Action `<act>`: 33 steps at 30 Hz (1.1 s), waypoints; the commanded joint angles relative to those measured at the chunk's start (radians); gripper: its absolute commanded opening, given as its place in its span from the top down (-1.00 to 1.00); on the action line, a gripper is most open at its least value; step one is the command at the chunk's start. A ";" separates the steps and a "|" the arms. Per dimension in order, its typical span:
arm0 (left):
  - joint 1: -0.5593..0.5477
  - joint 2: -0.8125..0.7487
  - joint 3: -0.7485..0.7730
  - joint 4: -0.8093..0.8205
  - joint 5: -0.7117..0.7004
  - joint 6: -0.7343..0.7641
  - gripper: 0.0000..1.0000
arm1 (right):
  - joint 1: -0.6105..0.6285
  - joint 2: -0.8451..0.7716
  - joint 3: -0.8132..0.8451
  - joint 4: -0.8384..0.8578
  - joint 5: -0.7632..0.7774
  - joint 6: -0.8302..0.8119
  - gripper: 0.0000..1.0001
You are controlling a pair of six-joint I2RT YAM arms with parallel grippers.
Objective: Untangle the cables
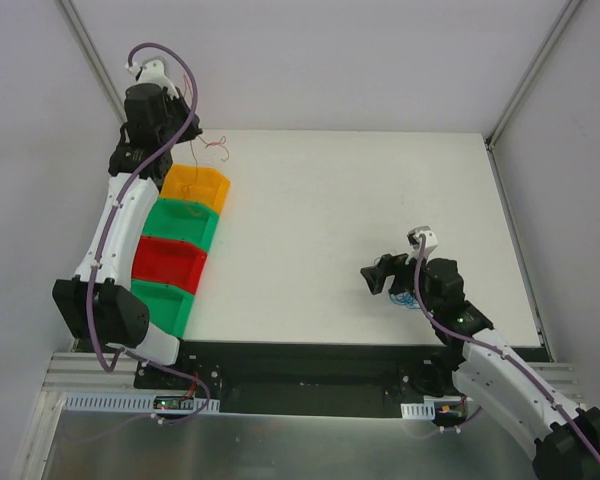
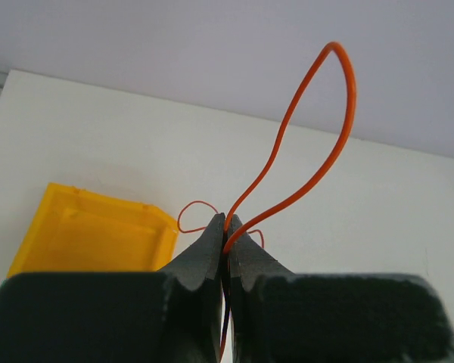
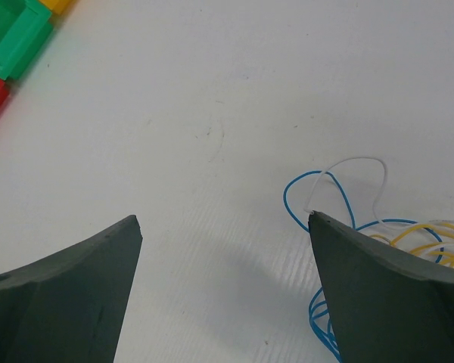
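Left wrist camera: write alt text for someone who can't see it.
The left gripper is shut on a thin orange wire, whose loop arcs up above it. Behind, a yellow bin sits at lower left on a white table.

The orange cable [image 2: 340, 121] loops up from the left hand [image 2: 227, 227]; blue, yellow, white cables [image 3: 397, 224] lie tangled.

Left hand [image 2: 227, 221] pinched closed (arm outstretched); right hand [image 3: 224, 216] spread wide.

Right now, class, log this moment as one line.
left claw: shut on thin orange wire loop | right claw: open beside tangled thin blue, white and yellow wires | untangling: unfinished
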 commanded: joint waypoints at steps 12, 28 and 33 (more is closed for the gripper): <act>0.080 0.223 0.198 0.173 0.027 0.004 1.00 | 0.004 0.047 0.012 0.056 0.026 0.007 -0.89; 0.180 0.139 -0.253 0.320 -0.025 0.011 1.00 | 0.002 0.036 0.000 0.053 0.050 0.011 -0.90; 0.189 0.092 -0.311 0.325 -0.062 0.056 1.00 | 0.002 0.043 0.005 0.055 0.037 0.014 -0.90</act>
